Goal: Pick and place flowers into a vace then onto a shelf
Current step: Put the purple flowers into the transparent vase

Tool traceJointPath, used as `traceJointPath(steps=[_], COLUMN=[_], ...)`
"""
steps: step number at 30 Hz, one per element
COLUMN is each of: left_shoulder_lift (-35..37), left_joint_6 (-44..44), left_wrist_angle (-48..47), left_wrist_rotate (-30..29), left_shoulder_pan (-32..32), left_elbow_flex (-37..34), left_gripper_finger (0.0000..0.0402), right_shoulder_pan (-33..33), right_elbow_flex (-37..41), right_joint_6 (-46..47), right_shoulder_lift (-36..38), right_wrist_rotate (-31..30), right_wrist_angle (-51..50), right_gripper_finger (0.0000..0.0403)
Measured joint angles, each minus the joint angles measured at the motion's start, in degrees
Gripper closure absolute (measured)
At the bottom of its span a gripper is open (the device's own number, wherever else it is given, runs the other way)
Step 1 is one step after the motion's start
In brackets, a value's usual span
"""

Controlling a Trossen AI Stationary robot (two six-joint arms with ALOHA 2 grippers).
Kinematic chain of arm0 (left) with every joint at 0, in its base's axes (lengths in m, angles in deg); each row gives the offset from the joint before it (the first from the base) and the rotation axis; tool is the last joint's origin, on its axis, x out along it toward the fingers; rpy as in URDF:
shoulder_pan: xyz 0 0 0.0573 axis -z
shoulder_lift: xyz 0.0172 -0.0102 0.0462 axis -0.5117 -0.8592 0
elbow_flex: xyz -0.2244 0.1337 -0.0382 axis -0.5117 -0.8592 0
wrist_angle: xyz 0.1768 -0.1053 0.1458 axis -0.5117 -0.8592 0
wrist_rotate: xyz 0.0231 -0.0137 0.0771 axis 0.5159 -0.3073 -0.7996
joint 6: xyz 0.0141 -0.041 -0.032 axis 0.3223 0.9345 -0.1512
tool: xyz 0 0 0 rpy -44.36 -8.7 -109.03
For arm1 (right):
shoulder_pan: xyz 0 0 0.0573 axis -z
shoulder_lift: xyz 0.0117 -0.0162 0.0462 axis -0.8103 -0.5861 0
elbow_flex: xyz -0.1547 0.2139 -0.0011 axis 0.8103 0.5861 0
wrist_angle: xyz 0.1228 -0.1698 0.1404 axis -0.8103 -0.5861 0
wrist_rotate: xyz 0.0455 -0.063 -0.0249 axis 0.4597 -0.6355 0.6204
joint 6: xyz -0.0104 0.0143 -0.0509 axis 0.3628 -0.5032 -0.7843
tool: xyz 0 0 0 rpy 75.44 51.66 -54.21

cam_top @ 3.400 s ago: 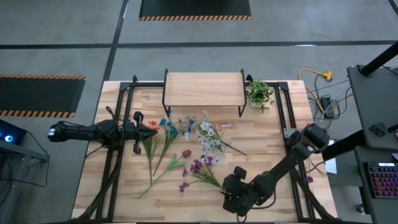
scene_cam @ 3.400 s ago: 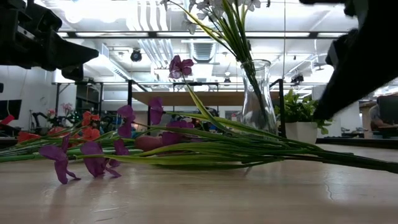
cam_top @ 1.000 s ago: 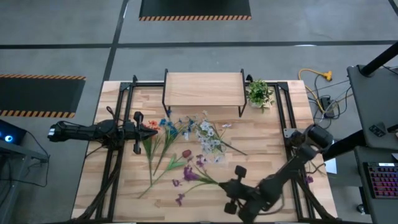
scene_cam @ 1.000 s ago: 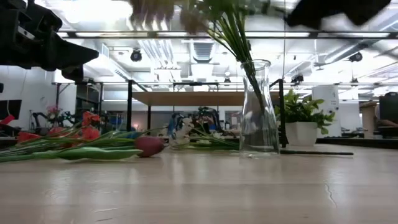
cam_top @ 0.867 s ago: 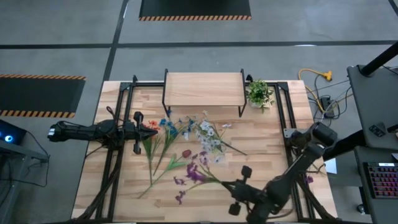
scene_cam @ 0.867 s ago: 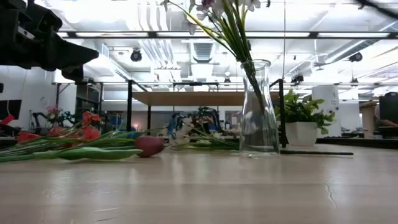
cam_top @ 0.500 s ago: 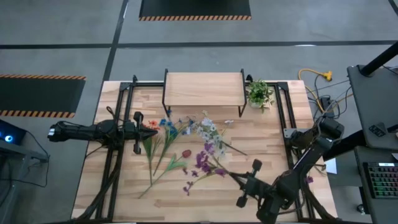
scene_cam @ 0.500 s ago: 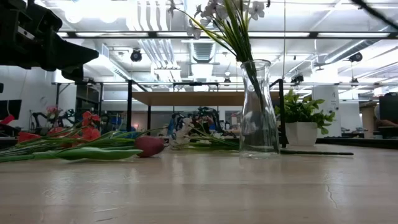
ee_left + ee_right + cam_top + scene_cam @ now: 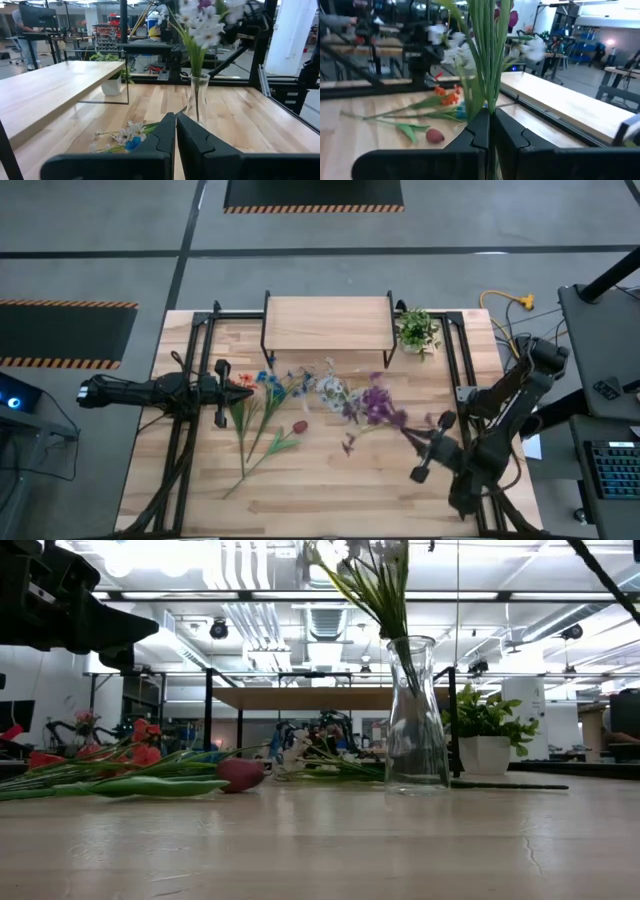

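Observation:
The clear glass vace (image 9: 334,392) stands upright mid-table with white flowers (image 9: 372,565) in its mouth; the low view shows its body (image 9: 415,720). My right gripper (image 9: 408,436) hovers right of it, shut on purple flowers (image 9: 375,407) whose blossoms reach toward the vace. Orange, blue and red flowers (image 9: 262,405) lie flat on the table to the left. The shelf (image 9: 328,323) stands at the far edge. My left gripper (image 9: 221,385) waits shut at the table's left, holding nothing. My right gripper pinches the green stems (image 9: 489,95) of the purple flowers near their lower end, between its two fingers. The fingers come about level, slanting from the table's near right. The stems run on past the fingertips toward the vace, lifted clear of the table.
A small potted plant (image 9: 417,330) stands right of the shelf. Black frame rails (image 9: 452,360) run along both sides of the table. A red bud (image 9: 300,426) lies loose near the middle. Bare wood (image 9: 330,480) shows along the near edge.
My right gripper has swung from the table's near edge toward its right and far side, turning as it went. The purple flowers, carried clear of the table, have moved from the near middle to just right of the vace. The fingers have closed.

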Motion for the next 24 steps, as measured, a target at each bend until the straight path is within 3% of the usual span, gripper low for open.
traceJointPath(steps=[11, 21, 24], left_shoulder_lift=[-0.02, -0.15, -0.33], left_joint_6=[0.01, 0.02, 0.02], left_wrist_angle=[0.02, -0.04, -0.09], left_wrist_rotate=[-0.01, 0.02, 0.02], left_shoulder_pan=[0.00, 0.01, 0.01], left_elbow_flex=[-0.01, -0.01, -0.02], left_gripper_finger=[0.0402, 0.0402, 0.0402], right_shoulder_pan=[-0.15, -0.49, -0.48], right_elbow_flex=[5.18, -2.77, -4.31], right_joint_6=[-1.16, -14.68, -16.65], right_shoulder_lift=[10.82, 10.97, 10.92], right_wrist_rotate=[-0.45, -0.31, 3.39], right_wrist_angle=[0.12, 0.17, -0.10], right_gripper_finger=[0.0394, 0.0394, 0.0394])
